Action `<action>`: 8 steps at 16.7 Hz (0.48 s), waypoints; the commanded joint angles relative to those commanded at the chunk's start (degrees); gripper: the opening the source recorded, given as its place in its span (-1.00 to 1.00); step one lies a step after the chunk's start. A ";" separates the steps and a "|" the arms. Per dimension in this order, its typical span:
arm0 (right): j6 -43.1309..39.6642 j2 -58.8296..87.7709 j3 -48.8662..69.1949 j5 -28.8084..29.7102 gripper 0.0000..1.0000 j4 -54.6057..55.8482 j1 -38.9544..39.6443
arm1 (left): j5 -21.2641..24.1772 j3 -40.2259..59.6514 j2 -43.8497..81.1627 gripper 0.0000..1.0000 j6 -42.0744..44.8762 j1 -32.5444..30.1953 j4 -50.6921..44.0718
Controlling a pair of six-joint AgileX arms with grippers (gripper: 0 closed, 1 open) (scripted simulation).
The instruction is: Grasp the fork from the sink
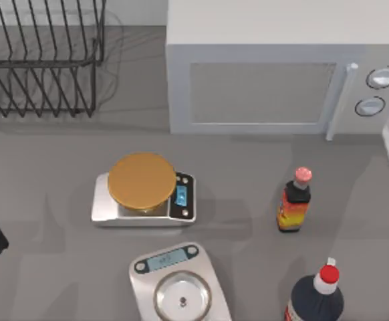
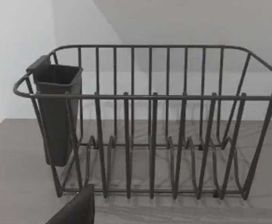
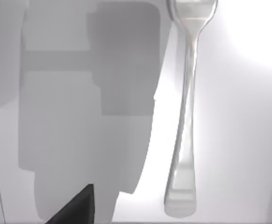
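White sink floor [image 3: 239,116] is seen beneath the right wrist camera, where the slim shiny silver fork [image 3: 185,121] lies flat, ungrasped. Neither gripper's finger state can be told.

Grey countertop [image 1: 248,167] set against a pale wall [image 2: 14,46].
Backed at the far edge by a white microwave [image 1: 275,73] on the right and a black wire dish rack [image 1: 41,60] on the left; softly lit, faint shadows across the grey surface.
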 joint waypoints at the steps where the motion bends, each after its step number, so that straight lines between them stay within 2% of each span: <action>1: 0.00 0.07 -0.11 0.00 1.00 0.16 0.00 | 0.00 0.00 0.00 1.00 0.00 0.00 0.00; 4: 0.04 1.70 -2.62 0.02 1.00 4.12 -0.03 | 0.00 0.00 0.00 1.00 0.00 0.00 0.00; 8: 0.09 6.04 -8.47 0.08 1.00 14.99 -0.13 | 0.00 0.00 0.00 1.00 0.00 0.00 0.00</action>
